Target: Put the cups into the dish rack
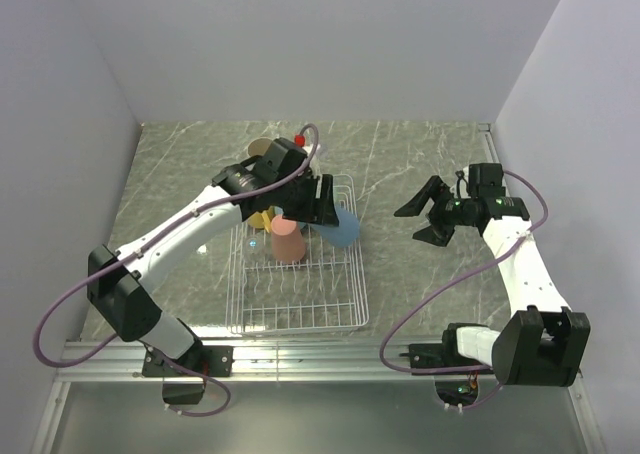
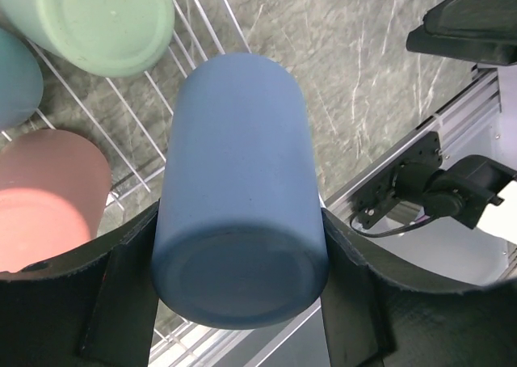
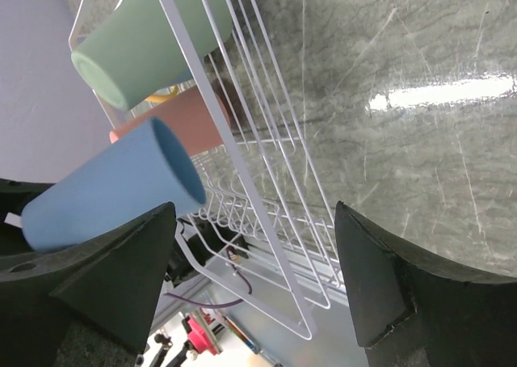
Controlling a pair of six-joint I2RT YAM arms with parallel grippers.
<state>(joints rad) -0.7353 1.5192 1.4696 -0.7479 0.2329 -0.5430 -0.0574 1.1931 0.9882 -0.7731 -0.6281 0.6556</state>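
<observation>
My left gripper [image 1: 318, 202] is shut on the blue cup [image 1: 343, 226] and holds it tilted over the right side of the white wire dish rack [image 1: 298, 326]. In the left wrist view the blue cup [image 2: 238, 189] fills the gap between the jaws, base toward the camera. A salmon-pink cup [image 1: 289, 242] stands upside down in the rack, with a yellow mug [image 1: 262, 219] behind it. A green cup [image 2: 97, 19] and a light-blue mug [image 2: 14, 80] also lie in the rack. A beige cup [image 1: 262, 149] shows behind the left arm. My right gripper [image 1: 432, 216] is open and empty over the table, right of the rack.
The right wrist view shows the rack's side wires [image 3: 242, 181] with the blue cup [image 3: 113, 189], green cup [image 3: 145, 44] and salmon cup [image 3: 182, 116] beyond them. Grey marble table [image 1: 400, 164] lies between rack and right arm. White walls enclose the table on three sides.
</observation>
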